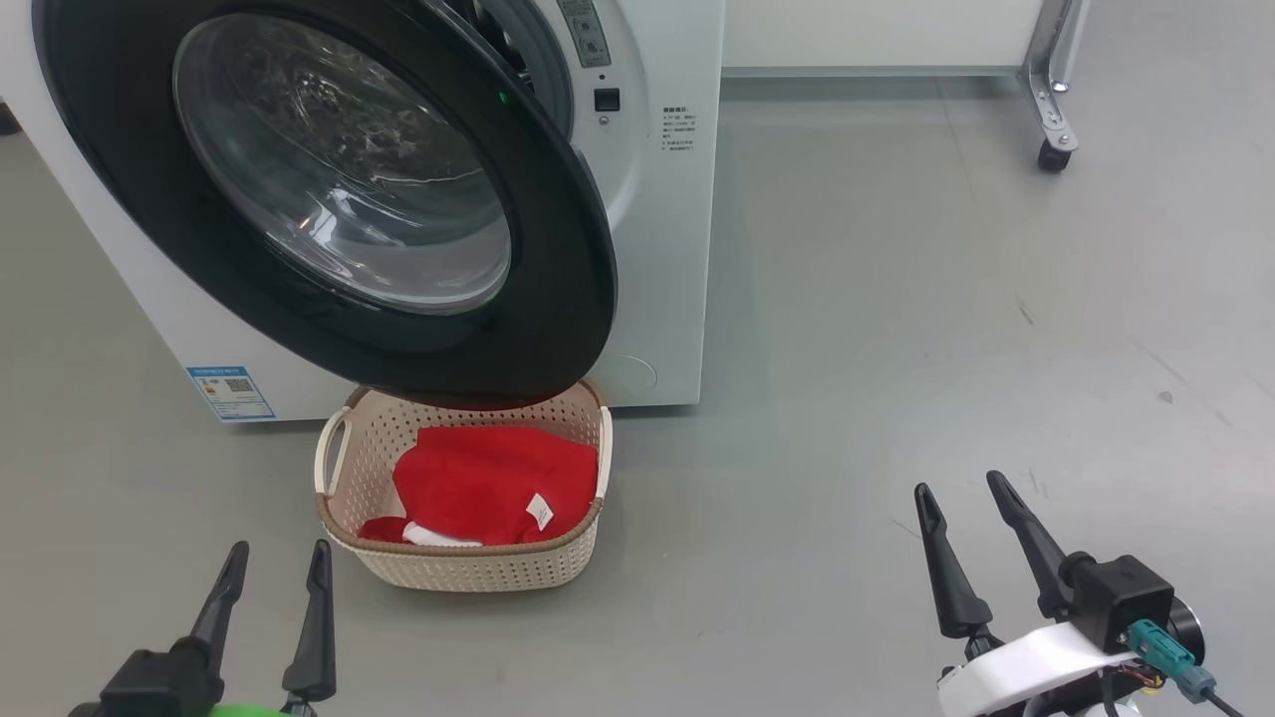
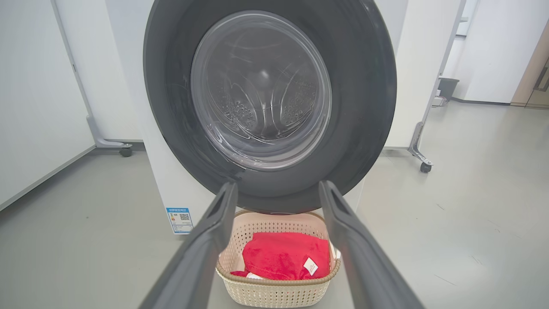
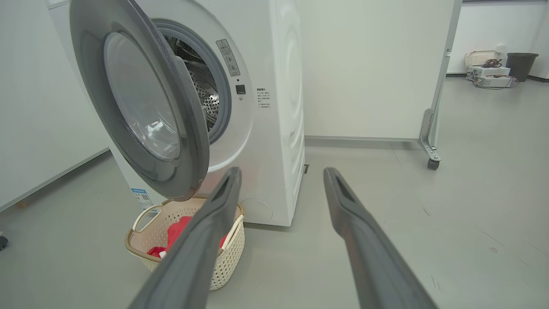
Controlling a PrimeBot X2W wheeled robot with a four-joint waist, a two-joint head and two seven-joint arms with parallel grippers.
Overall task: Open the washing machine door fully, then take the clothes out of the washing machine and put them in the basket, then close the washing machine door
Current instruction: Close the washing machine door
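We noted the clothes (image 1: pixel 488 483) lying in the basket (image 1: pixel 478 570), the washing machine door (image 1: pixel 573 299) ajar and not yet closed, the left gripper (image 1: pixel 280 548) and right gripper (image 1: pixel 958 483) spread wide, holding nothing.

Floor (image 1: pixel 896 299): grey and smooth, slightly glossy, with a few dark scuffs.
Partition (image 3: pixel 369 64): a white panel stood upright at the back, carried on a metal leg.
Castor (image 1: pixel 1054 149): a small black wheel sat under that leg, on the floor.
Bin (image 3: pixel 521 65): dark, stood by the far wall.
Boxes (image 3: pixel 489 71): pale, with cables, lay just beside the bin.
Second castor (image 2: pixel 125 150): sat under another white panel.
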